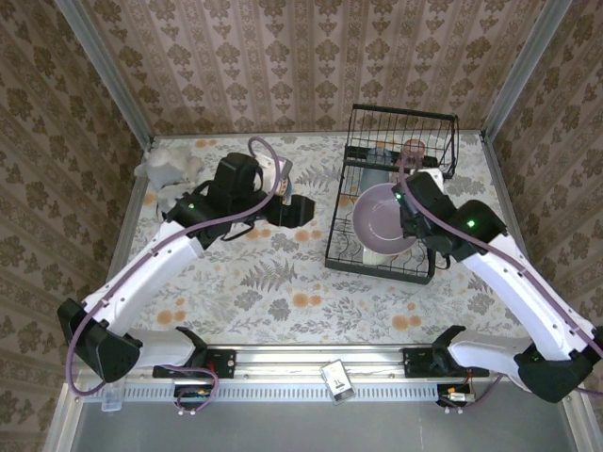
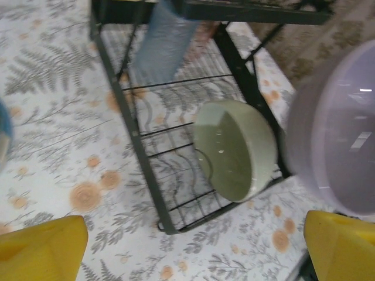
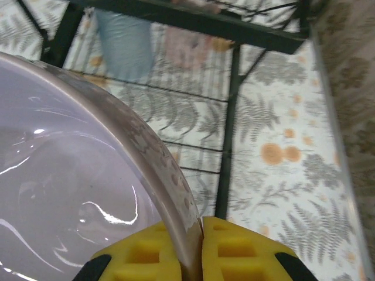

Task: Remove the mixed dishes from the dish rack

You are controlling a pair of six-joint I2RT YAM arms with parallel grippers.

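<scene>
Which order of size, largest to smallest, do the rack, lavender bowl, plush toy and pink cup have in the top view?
1. rack
2. lavender bowl and plush toy: they look about alike, so not ranked
3. pink cup

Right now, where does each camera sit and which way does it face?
Top external: above and behind, facing down on the black wire dish rack; both arms show.
Left wrist: on that arm, facing the round pale green bowl; open left gripper shows.
Right wrist: on that arm, facing the rack; right gripper shut on the round lavender bowl.
Shared: all three show that bowl.
</scene>
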